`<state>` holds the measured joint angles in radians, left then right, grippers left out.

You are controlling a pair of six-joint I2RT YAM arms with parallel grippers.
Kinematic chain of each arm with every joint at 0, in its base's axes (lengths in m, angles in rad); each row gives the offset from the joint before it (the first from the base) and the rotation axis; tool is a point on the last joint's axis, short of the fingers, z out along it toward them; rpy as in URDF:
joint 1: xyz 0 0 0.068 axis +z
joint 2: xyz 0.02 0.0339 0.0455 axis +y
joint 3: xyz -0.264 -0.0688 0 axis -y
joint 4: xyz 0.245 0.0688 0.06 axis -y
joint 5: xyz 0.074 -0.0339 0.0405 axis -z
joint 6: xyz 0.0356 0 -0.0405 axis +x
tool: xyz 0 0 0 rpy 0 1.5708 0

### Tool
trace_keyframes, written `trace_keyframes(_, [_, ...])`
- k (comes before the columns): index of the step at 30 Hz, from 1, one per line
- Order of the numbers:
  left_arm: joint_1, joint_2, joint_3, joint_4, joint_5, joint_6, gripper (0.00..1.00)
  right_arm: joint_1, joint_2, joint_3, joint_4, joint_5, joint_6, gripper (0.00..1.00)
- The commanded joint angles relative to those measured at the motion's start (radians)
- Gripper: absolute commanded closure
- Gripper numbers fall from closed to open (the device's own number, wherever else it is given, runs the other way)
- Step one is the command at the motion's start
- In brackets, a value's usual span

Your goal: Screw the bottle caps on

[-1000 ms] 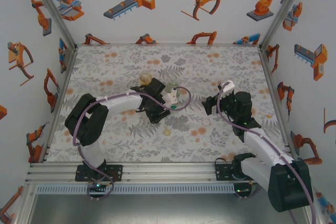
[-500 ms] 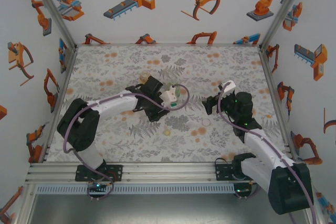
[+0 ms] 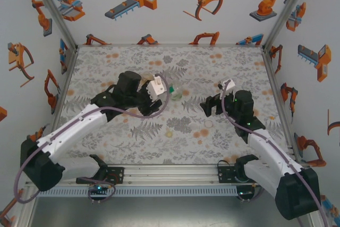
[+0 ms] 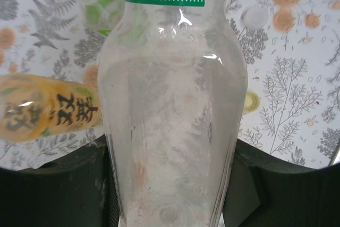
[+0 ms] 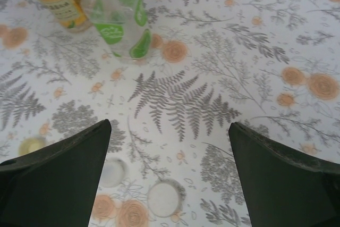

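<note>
Bottle (image 4: 172, 120), slim clear plastic, clamped in left end effector (image 4: 170, 195).

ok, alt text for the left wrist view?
Left gripper shut on a clear, green-labelled bottle. Behind it on the floral table: a yellow-labelled bottle, a green-tinted bottle and a pale yellow cap.

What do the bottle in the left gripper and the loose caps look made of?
The slim bottle: clear glossy plastic, seemingly; the table shows through it and highlights glint on its shoulder. Whitish cap and pale yellow cap: likely plastic, dull, semi-translucent; too small to be sure.
</note>
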<state>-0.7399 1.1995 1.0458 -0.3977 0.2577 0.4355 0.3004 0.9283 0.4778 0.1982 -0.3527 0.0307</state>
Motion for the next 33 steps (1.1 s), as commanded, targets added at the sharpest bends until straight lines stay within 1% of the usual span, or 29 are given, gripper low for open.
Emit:
trace_keyframes(1, [0.03,-0.08,0.001,-0.012,0.061,-0.038,1.0,0.076,0.018,0.08,-0.108,0.05,0.046,0.18])
trace_keyframes(5, [0.095,-0.138,0.018,-0.033,0.131,-0.068,1.0,0.172,0.076,0.164,-0.207,0.136,0.099,0.19])
trace_keyframes(8, [0.179,-0.168,0.025,-0.018,0.247,-0.119,1.0,0.246,0.126,0.23,-0.275,0.2,0.143,0.19])
trace_keyframes(10, [0.232,-0.189,0.013,0.01,0.332,-0.145,1.0,0.291,0.162,0.272,-0.309,0.234,0.172,0.2])
trace_keyframes(14, [0.309,-0.237,-0.034,0.107,0.428,-0.195,1.0,0.374,0.238,0.363,-0.402,0.298,0.197,0.2])
trace_keyframes(16, [0.353,-0.257,-0.058,0.154,0.477,-0.223,1.0,0.404,0.278,0.421,-0.484,0.34,0.197,0.2])
trace_keyframes(19, [0.409,-0.276,-0.1,0.223,0.54,-0.25,1.0,0.408,0.33,0.493,-0.601,0.393,0.203,0.2])
trace_keyframes(22, [0.453,-0.3,-0.148,0.312,0.626,-0.259,1.0,0.407,0.359,0.527,-0.674,0.443,0.203,0.2])
trace_keyframes(25, [0.475,-0.327,-0.191,0.406,0.653,-0.288,1.0,0.401,0.388,0.553,-0.738,0.467,0.213,0.2])
trace_keyframes(28, [0.481,-0.346,-0.213,0.439,0.653,-0.304,1.0,0.376,0.41,0.557,-0.776,0.437,0.225,0.2])
trace_keyframes(33, [0.481,-0.359,-0.218,0.425,0.659,-0.287,1.0,0.29,0.402,0.507,-0.777,0.326,0.255,0.23])
